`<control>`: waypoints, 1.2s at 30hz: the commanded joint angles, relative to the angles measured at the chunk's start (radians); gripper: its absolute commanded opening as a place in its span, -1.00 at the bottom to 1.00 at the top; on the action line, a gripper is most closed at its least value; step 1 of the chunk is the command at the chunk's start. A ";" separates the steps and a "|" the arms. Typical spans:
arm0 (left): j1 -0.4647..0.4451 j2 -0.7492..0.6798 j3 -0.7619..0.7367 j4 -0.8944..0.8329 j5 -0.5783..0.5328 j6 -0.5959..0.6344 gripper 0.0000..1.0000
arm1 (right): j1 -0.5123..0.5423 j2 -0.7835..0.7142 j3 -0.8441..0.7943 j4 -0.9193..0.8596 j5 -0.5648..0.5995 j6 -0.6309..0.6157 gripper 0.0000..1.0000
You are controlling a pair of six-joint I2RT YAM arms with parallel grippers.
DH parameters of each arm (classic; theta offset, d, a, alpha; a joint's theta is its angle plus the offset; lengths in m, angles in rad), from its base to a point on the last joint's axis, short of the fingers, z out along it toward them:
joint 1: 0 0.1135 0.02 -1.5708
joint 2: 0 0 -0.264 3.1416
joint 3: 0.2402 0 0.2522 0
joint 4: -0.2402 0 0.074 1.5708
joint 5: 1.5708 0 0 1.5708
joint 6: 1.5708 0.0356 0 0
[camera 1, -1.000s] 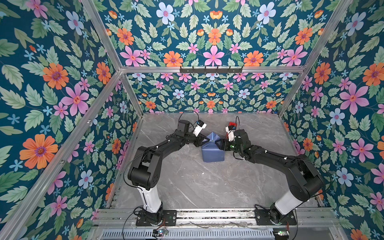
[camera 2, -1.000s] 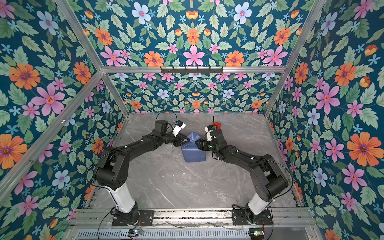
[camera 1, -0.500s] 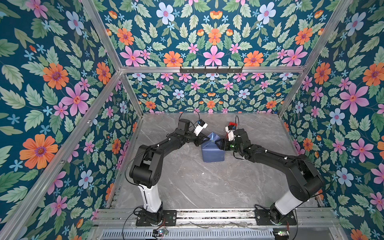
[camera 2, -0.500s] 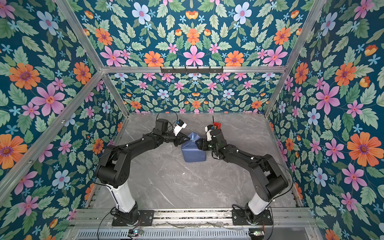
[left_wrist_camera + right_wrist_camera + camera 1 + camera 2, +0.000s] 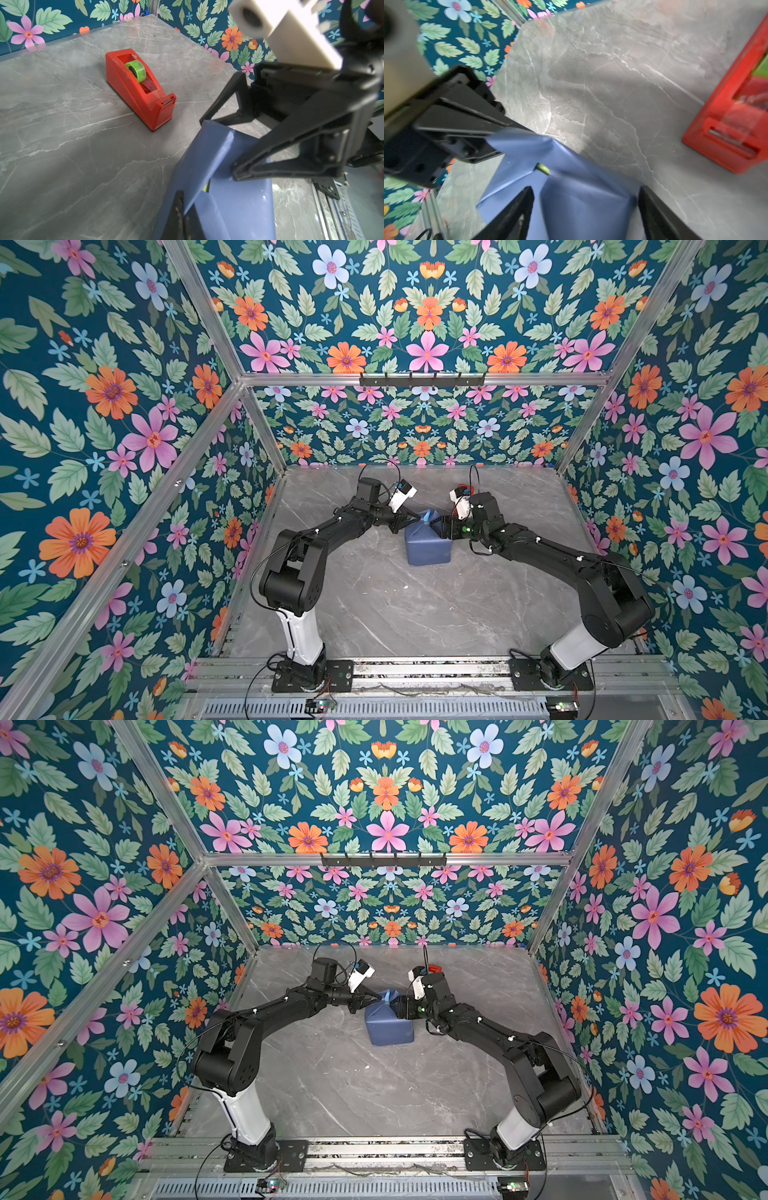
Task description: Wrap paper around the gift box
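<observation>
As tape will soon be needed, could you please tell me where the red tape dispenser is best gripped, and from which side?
Probably from above: pinch the tape dispenser across its two long flat sides, about mid-body. It stands upright on the table; those walls are parallel and close-set, while the top is an open slot holding the green roll.

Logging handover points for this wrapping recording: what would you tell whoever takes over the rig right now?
Left pincer: shut on a raised flap of the large slate-blue paper sheet, at the top end of the olive-green gift box.
Right pincer: open, straddling that same end, holding nothing.
Box: mid-table, nearly all covered; only a green sliver shows at that end.
Red plastic tape dispenser: standing apart on the grey marbled table, beyond the box.
Done: paper folded round the box.
Left, probably: flatten the top-end flaps and tape them.
</observation>
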 commanded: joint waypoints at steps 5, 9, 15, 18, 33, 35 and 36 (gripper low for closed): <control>-0.001 -0.007 0.002 0.000 0.011 0.016 -1.00 | -0.091 0.017 0.071 -0.085 -0.299 -0.123 0.64; -0.002 -0.006 0.001 0.002 0.014 0.015 -1.00 | -0.102 0.095 0.155 -0.189 -0.370 -0.227 0.49; -0.001 -0.006 0.002 0.001 0.019 0.015 -1.00 | -0.135 0.174 0.226 -0.244 -0.434 -0.324 0.30; -0.002 -0.006 0.002 0.001 0.019 0.017 -1.00 | -0.135 0.213 0.264 -0.286 -0.433 -0.380 0.29; -0.001 -0.007 0.001 -0.002 0.019 0.014 -1.00 | -0.135 0.279 0.349 -0.318 -0.555 -0.477 -0.54; -0.002 -0.011 -0.001 -0.002 0.020 0.015 -1.00 | -0.135 0.280 0.351 -0.321 -0.556 -0.485 -0.60; -0.002 -0.013 -0.002 -0.003 0.021 0.015 -1.00 | -0.135 0.280 0.352 -0.321 -0.555 -0.489 -0.63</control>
